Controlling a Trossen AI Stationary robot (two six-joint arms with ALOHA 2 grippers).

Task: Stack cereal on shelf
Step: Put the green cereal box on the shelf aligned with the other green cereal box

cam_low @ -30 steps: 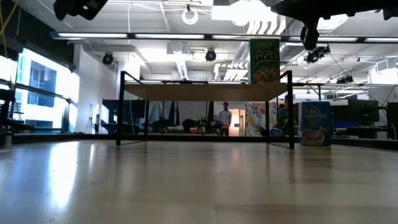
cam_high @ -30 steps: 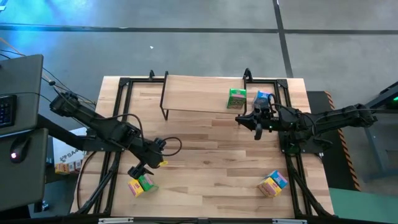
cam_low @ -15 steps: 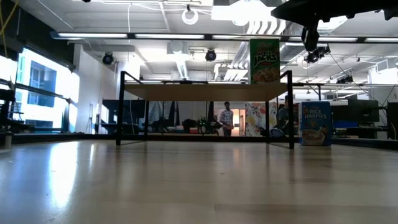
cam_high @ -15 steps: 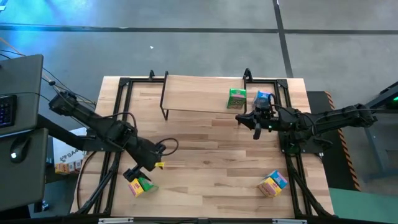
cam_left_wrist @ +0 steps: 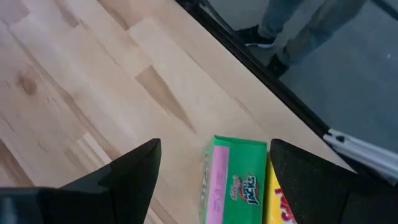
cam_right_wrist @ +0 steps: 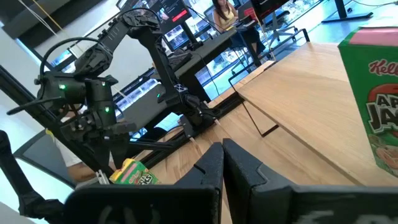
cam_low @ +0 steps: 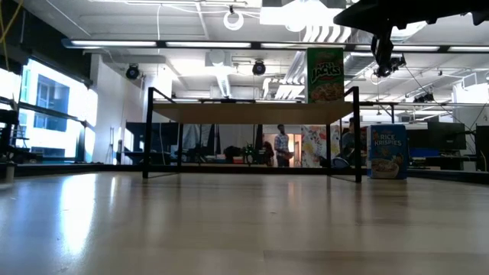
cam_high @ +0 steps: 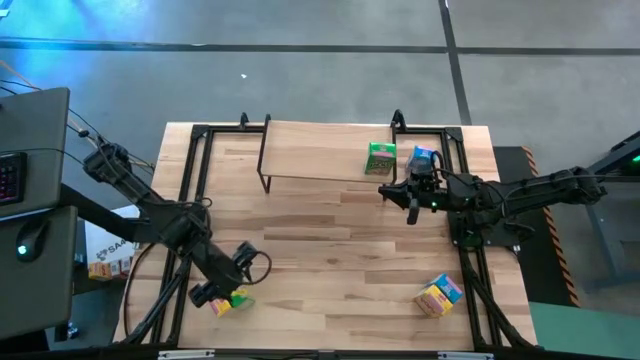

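A green cereal box (cam_left_wrist: 233, 180) and a yellow one (cam_left_wrist: 281, 210) lie side by side on the table near its front left corner (cam_high: 232, 298). My left gripper (cam_left_wrist: 214, 171) hangs open above them, one finger on either side of the green box, touching nothing. The shelf (cam_high: 320, 150) stands at the table's far side with a green box (cam_high: 381, 158) upright on its right end. A blue box (cam_high: 425, 160) stands on the table beside that end. My right gripper (cam_high: 412, 202) hovers shut in front of it, holding nothing. A yellow and a blue box (cam_high: 440, 295) lie front right.
Black metal frame rails (cam_high: 185, 230) run along both sides of the table. A monitor and keyboard (cam_high: 25, 150) stand off its left edge. A person's legs (cam_left_wrist: 298, 25) show beyond the table's edge. The middle of the table (cam_high: 330, 240) is bare wood.
My left gripper has swung toward the table's near left corner and come over the green and yellow boxes, staying open. It has left the low view's top. The boxes have not moved.
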